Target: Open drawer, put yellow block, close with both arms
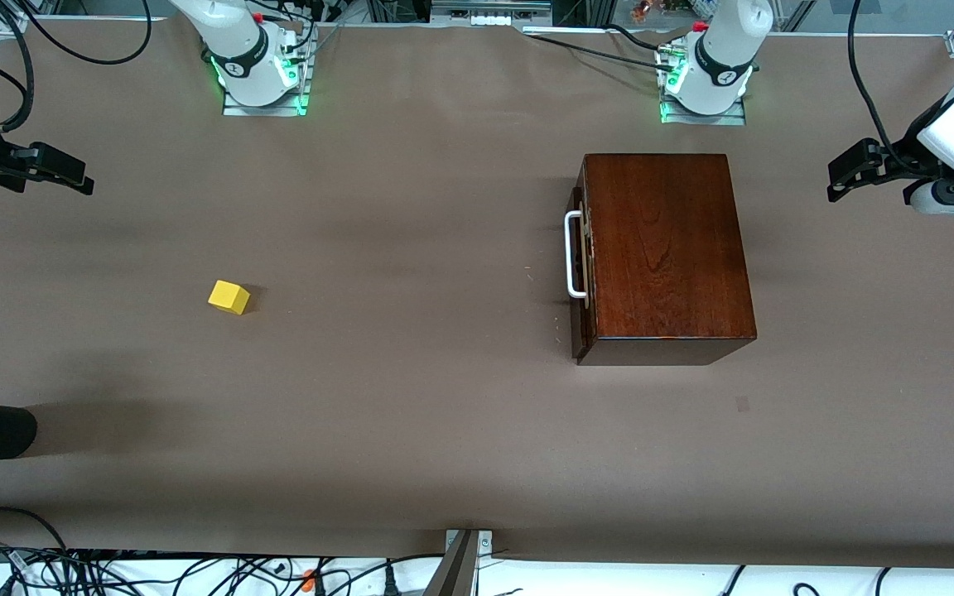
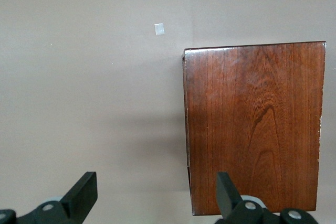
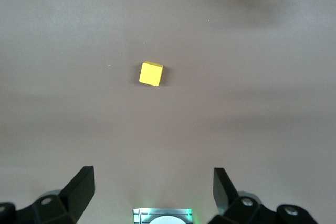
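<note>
The small bright yellow block [image 1: 228, 297] sat alone on the brown counter [image 1: 411, 397], toward the right arm's end. The glossy dark wooden box [image 1: 666, 248] stood well apart from it, toward the left arm's end. Its drawer [image 1: 580, 273] was shut, with the white bar handle [image 1: 573, 254] facing the block. The right gripper [image 3: 154, 190] hung over the bare counter, jaws wide open and empty. The left gripper [image 2: 156, 195] hung beside the box, jaws open too. Nothing lay between the block and the box.

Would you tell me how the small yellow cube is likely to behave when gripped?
The small yellow cube looks rigid with flat faces, so it probably won't roll or squash. It seems light; resting alone on the brown table covering, it might slide if nudged.
</note>
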You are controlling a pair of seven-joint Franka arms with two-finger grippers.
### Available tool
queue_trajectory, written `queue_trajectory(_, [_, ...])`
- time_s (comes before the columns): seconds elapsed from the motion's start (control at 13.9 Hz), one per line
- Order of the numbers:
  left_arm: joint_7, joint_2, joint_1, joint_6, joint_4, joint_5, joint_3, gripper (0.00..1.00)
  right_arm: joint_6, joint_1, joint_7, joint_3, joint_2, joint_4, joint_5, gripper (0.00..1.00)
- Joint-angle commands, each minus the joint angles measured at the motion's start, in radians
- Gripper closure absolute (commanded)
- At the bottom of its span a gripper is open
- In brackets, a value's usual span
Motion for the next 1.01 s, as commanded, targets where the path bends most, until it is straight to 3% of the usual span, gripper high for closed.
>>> queue_trajectory(0.0, [0.006, -0.018, 0.014, -0.002, -0.010, -0.029, -0.008, 0.00, -0.021, -0.014, -0.010, 0.009, 0.001, 0.019, -0.001, 0.00])
queue_trajectory(0.72, [-0.001, -0.004, 0.014, -0.002, -0.002, -0.078, -0.012, 0.00, -0.019, -0.014, -0.010, 0.009, 0.000, 0.020, 0.000, 0.00])
queue_trajectory(0.94, [-0.154, 0.004, 0.011, 0.003, 0.002, -0.079, -0.116, 0.00, -0.019, -0.014, -0.012, 0.009, 0.001, 0.020, 0.000, 0.00])
